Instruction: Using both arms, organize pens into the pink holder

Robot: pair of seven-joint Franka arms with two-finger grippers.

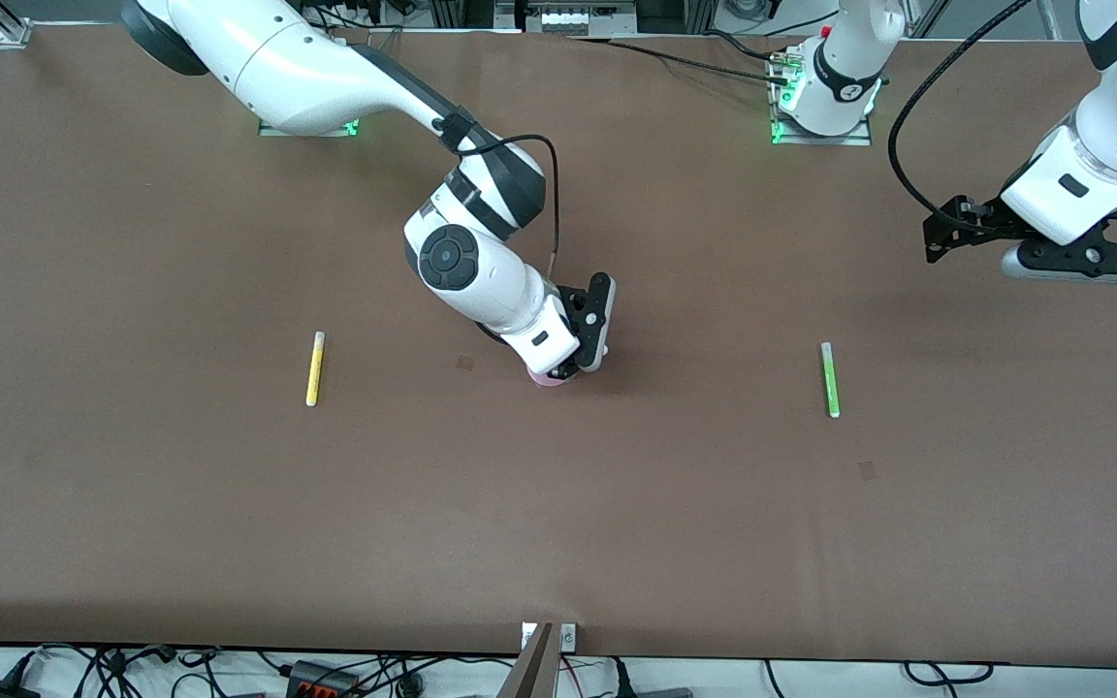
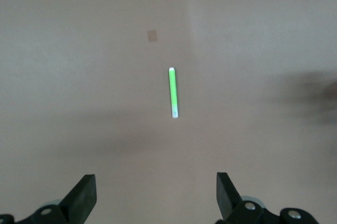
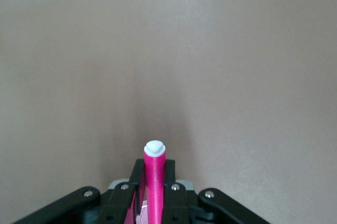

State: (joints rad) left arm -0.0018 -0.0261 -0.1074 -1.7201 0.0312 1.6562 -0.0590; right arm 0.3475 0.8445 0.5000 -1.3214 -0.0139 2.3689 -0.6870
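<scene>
My right gripper (image 1: 570, 370) hangs low over the pink holder (image 1: 549, 380), and only a sliver of the holder's rim shows under the hand. In the right wrist view this gripper (image 3: 154, 167) is shut on the magenta pen (image 3: 155, 182), whose pale tip points toward the wrist camera. The yellow pen (image 1: 315, 368) lies flat toward the right arm's end of the table. The light green pen (image 1: 829, 379) lies flat toward the left arm's end. My left gripper (image 1: 1087, 264) hangs high over that end. It is open (image 2: 154, 182) and empty, with the green pen (image 2: 172, 92) ahead of it.
Two small dark patches mark the brown tabletop (image 1: 464, 363) (image 1: 867, 470). The arm bases (image 1: 820, 107) stand along the edge farthest from the front camera. A bracket (image 1: 541, 650) and cables sit at the nearest edge.
</scene>
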